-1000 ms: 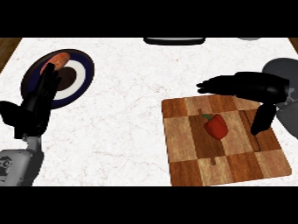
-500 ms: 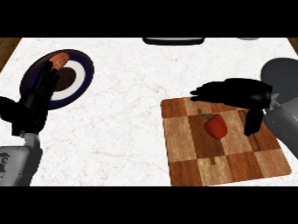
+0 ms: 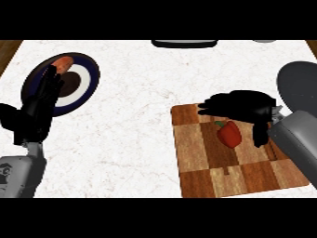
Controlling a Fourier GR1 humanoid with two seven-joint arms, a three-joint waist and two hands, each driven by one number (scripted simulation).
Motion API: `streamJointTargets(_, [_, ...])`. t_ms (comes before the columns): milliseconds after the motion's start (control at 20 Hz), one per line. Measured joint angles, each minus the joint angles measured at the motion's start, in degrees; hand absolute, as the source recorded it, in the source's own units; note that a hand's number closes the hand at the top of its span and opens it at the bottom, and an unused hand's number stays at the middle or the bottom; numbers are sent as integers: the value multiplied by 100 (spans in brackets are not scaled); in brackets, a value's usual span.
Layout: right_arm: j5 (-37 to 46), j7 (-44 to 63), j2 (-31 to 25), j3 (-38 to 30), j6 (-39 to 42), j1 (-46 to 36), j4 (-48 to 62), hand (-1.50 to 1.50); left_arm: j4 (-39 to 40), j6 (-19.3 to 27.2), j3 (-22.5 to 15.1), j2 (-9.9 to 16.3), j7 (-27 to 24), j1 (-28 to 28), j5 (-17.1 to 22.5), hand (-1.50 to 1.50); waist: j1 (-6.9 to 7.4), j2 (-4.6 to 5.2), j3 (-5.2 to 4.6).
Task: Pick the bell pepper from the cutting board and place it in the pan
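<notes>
A red bell pepper [image 3: 229,134] with a green stem lies on the far part of the wooden cutting board [image 3: 219,179] at the right. My right hand [image 3: 241,104] hovers just beyond and over the pepper, open. Its fingers point left and its thumb [image 3: 260,135] hangs down at the pepper's right side; I cannot tell whether it touches. A large grey round vessel [image 3: 310,83], possibly the pan, sits at the right edge, partly behind my right forearm [image 3: 308,148]. My left hand [image 3: 32,116] rests open, fingers up, at the left.
A round navy-rimmed plate [image 3: 85,74] with an orange-red item [image 3: 63,62] on it lies at the far left, partly behind my left hand. A dark object [image 3: 185,43] and a grey one [image 3: 264,41] are cut off at the counter's far edge.
My right hand has come nearer and leftward onto the board, so its thumb now hangs beside the pepper. The pepper has not moved, and the left hand has barely shifted.
</notes>
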Motion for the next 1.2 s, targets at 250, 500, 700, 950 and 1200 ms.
streamJointTargets(250, [429, -139, 156, -79, -80, 195, 87, -150, -220, -1, 6, -49, 135, 107, -90, 0, 6, -1, 0])
streamJointTargets(500, [937, -157, 444, -118, -147, 189, 320, -150, -2, -132, 128, -58, -54, 84, -91, 0, 5, 4, 1])
streamJointTargets(700, [1291, -189, 683, -200, -143, 135, 607, -150, 66, -166, 184, -66, -51, -8, -143, 0, 5, 4, 1])
streamJointTargets(950, [1681, -477, 828, -271, -359, 130, 1113, 150, -22, -181, 181, -140, 20, -4, -183, 0, 11, 6, 2])
streamJointTargets(1200, [1928, -889, 916, -215, -806, 174, 1326, 150, -128, -108, 162, -199, 109, 6, -272, 0, 16, -29, -18])
